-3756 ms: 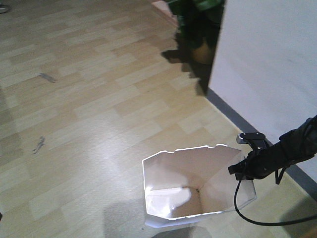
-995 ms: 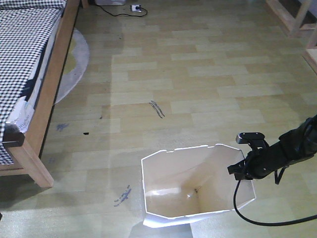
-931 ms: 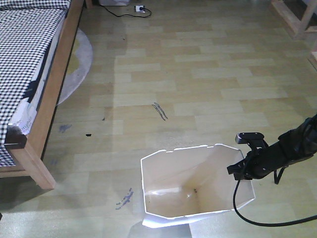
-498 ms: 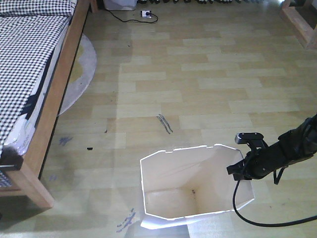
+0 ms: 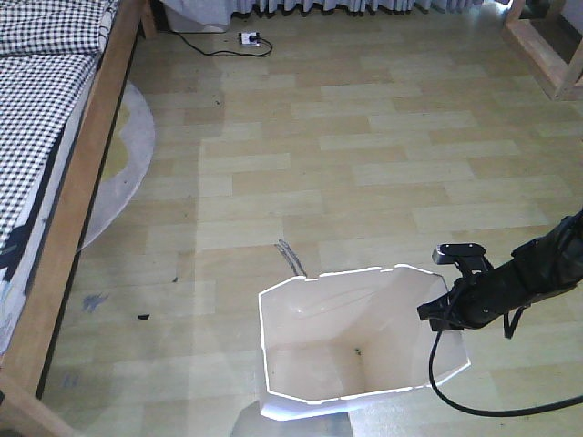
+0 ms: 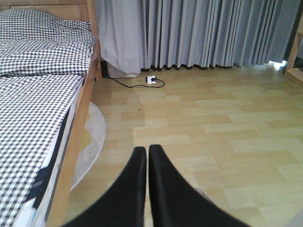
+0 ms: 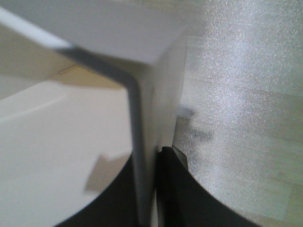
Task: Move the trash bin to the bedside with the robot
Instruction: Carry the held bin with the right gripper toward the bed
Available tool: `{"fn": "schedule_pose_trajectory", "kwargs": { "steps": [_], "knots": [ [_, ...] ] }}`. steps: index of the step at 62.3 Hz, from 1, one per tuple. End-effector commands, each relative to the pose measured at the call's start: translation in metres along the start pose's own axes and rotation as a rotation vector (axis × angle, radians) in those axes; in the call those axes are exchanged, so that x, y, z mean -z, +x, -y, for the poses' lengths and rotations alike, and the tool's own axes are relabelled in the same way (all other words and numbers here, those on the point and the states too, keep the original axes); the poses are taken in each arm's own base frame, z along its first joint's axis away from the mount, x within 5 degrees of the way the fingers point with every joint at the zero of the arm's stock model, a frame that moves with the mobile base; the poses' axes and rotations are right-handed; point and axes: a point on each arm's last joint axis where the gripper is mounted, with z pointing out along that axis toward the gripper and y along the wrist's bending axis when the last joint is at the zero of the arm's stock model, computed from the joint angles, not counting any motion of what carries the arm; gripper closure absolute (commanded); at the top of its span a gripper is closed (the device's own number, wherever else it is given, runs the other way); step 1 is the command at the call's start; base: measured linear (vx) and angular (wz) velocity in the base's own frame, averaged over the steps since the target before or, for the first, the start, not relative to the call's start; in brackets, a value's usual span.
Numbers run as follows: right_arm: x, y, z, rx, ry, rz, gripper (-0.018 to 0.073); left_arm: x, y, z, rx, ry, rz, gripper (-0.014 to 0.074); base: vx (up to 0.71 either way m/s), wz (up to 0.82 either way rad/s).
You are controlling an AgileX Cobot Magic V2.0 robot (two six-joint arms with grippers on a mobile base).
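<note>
The bed frame (image 5: pixel 77 191) fills the left edge of the floor (image 5: pixel 364 146). Its long side rail runs away from the camera under the checked bedding (image 5: pixel 36 91), and a grey rug (image 5: pixel 123 155) pokes out from beneath it.

The trash bin (image 5: pixel 310 346) sits upright at the near edge of the floor, well apart from that rail, so the bedside lies off to the bin's left and a little ahead.

The right gripper (image 5: pixel 446 308) has the bin. It's clamped on the right-hand rim, and the right wrist view shows the white wall pinched between the two black fingers (image 7: pixel 170 189). The left gripper (image 6: pixel 147 158) is pressed closed on nothing and points down the floor alongside the bed. That arm is on the bed's side, but it's the right one doing the carrying.

Compared with half a second ago, the bed's near corner post has slid out of the lower-left corner. The dark scuff (image 5: pixel 291 257) now sits right at the bin's far rim, and curtain hems show at the top. The grip on the rim looks unchanged. I'd judge the move is mid-approach and needs more leftward travel.
</note>
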Motion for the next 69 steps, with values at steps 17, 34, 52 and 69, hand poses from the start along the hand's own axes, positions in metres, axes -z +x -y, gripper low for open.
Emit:
{"fn": "schedule_pose_trajectory", "kwargs": {
  "steps": [17,34,52,69],
  "knots": [
    [0.0237,-0.0200,-0.0166,-0.001,-0.141,0.090,0.0566,-0.0005,-0.0008,0.0001,0.007,0.004,0.065,0.0603,0.28,-0.05],
    [0.0237,-0.0200,-0.0166,-0.001,-0.141,0.090,0.0566,-0.0005,-0.0008,0.0001,0.007,0.004,0.065,0.0603,0.28,0.03],
    [0.0237,-0.0200,-0.0166,-0.001,-0.141,0.090,0.0566,-0.0005,-0.0008,0.0001,0.007,0.004,0.065,0.0603,0.27,0.10],
    [0.0237,-0.0200,-0.0166,-0.001,-0.141,0.090,0.0566,-0.0005,-0.0008,0.0001,0.007,0.004,0.065,0.0603,0.25,0.10]
  ]
}}
